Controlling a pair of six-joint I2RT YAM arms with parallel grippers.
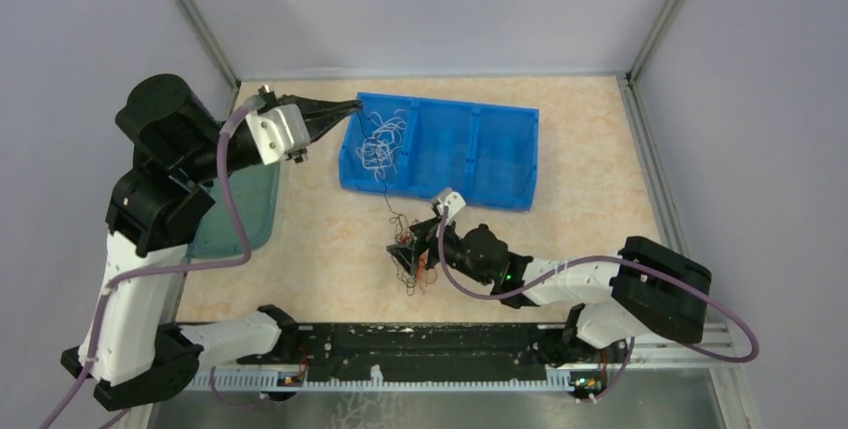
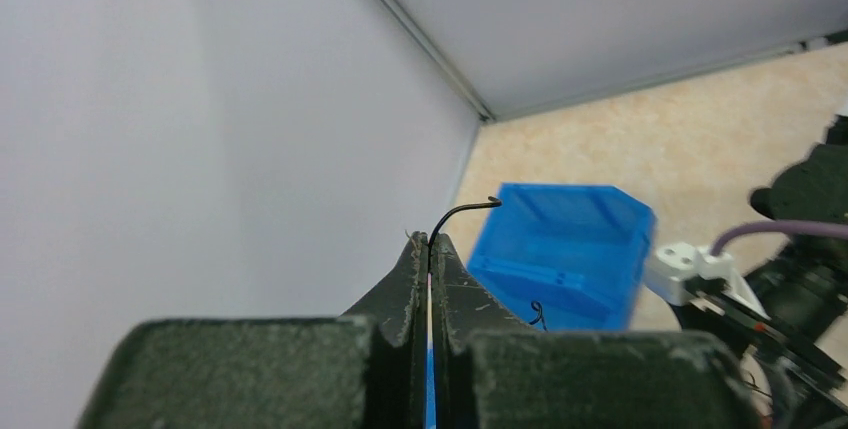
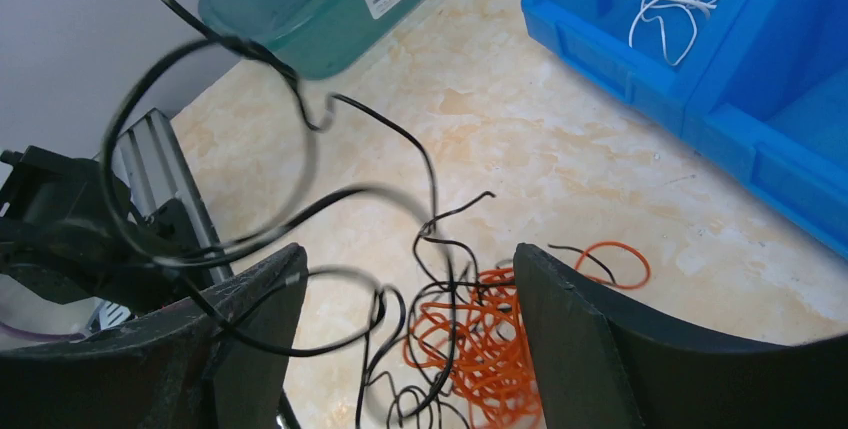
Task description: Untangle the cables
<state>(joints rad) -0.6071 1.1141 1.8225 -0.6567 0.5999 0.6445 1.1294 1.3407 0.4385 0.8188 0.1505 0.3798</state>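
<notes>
A tangle of black and orange cables (image 1: 418, 274) lies on the table in front of the blue bin (image 1: 470, 192). My right gripper (image 1: 403, 249) is low over it. In the right wrist view it (image 3: 410, 259) stands open, its fingers (image 3: 570, 329) straddling the orange cables (image 3: 480, 339) and black loops (image 3: 215, 149). My left gripper (image 1: 352, 107) hangs at the bin's left corner, shut on a thin black cable (image 2: 460, 212) that curls out of its tip (image 2: 430, 241). A black strand (image 1: 392, 204) runs from the bin's front down to the tangle. White cables (image 1: 385, 144) fill the bin's left compartment.
A teal container (image 1: 245, 214) sits at the table's left edge, partly under the left arm. The blue bin's other compartments (image 1: 500, 149) hold nothing I can see. A black rail (image 1: 430, 349) runs along the near edge. Grey walls enclose the table.
</notes>
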